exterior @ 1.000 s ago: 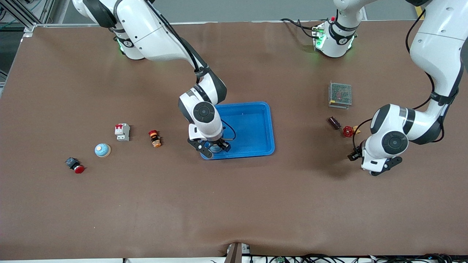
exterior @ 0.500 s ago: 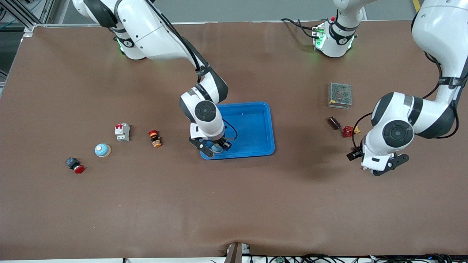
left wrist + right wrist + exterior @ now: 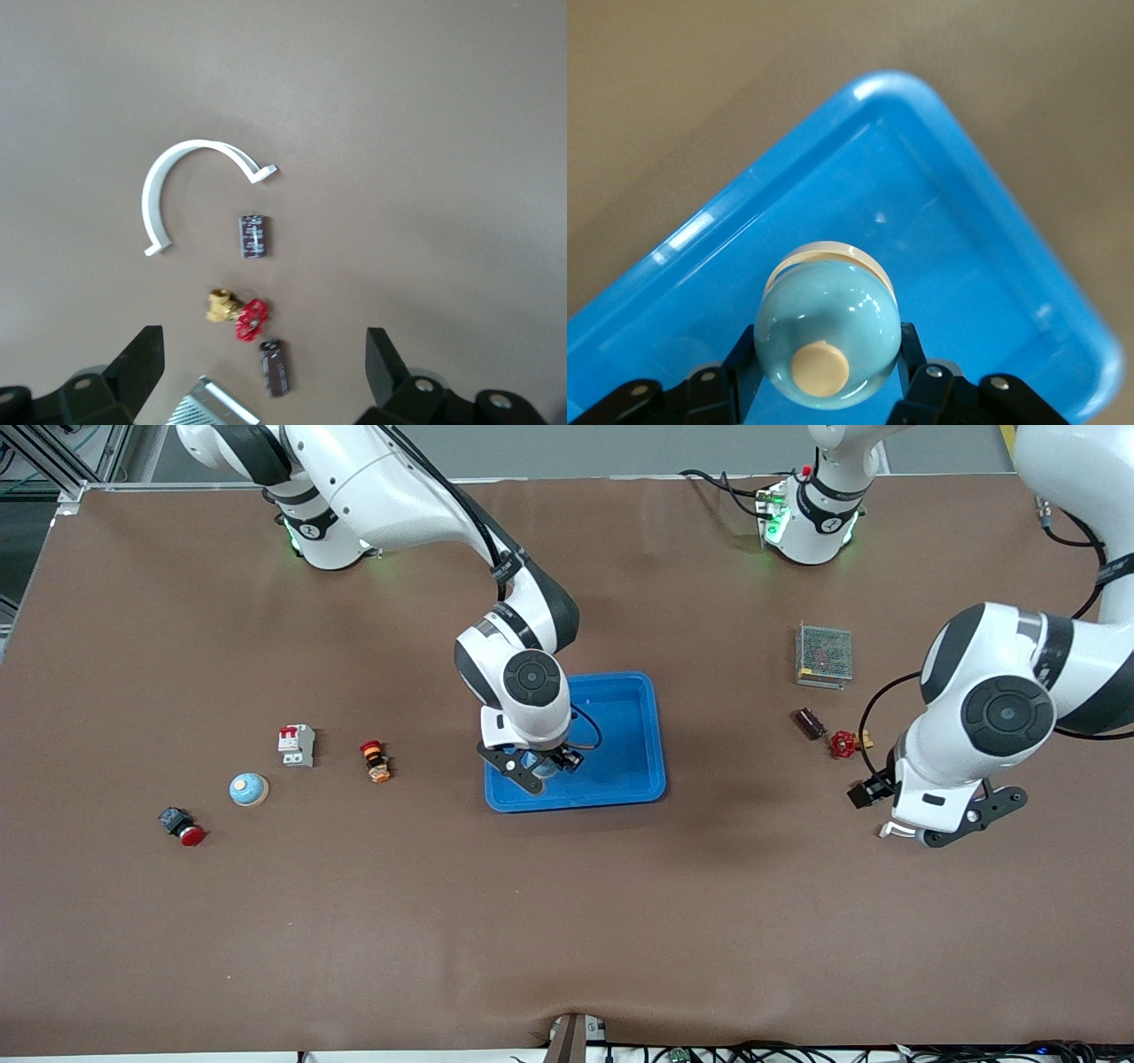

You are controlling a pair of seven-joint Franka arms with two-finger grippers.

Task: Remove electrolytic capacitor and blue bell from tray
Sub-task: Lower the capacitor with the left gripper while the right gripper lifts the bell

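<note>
My right gripper (image 3: 542,767) (image 3: 826,354) is shut on a light blue bell (image 3: 533,763) (image 3: 833,310) with a cream button, held over the blue tray (image 3: 633,726) (image 3: 992,266) near its corner closest to the front camera at the right arm's end. A dark cylindrical capacitor (image 3: 809,723) (image 3: 275,367) lies beside a red-handled brass valve (image 3: 843,743) (image 3: 241,316). The left wrist view shows a second capacitor (image 3: 253,236) by a white arc (image 3: 177,168). My left gripper (image 3: 943,828) (image 3: 262,367) hangs open above the table over these parts, holding nothing.
A metal mesh box (image 3: 824,654) (image 3: 213,405) sits farther from the front camera than the capacitor. Toward the right arm's end lie a second blue bell (image 3: 248,789), a white breaker (image 3: 297,745), an orange-red button (image 3: 376,761) and a red-black button (image 3: 182,826).
My right gripper has carried the bell a little toward the tray's middle. My left arm has risen and drifted toward its own end of the table, still open.
</note>
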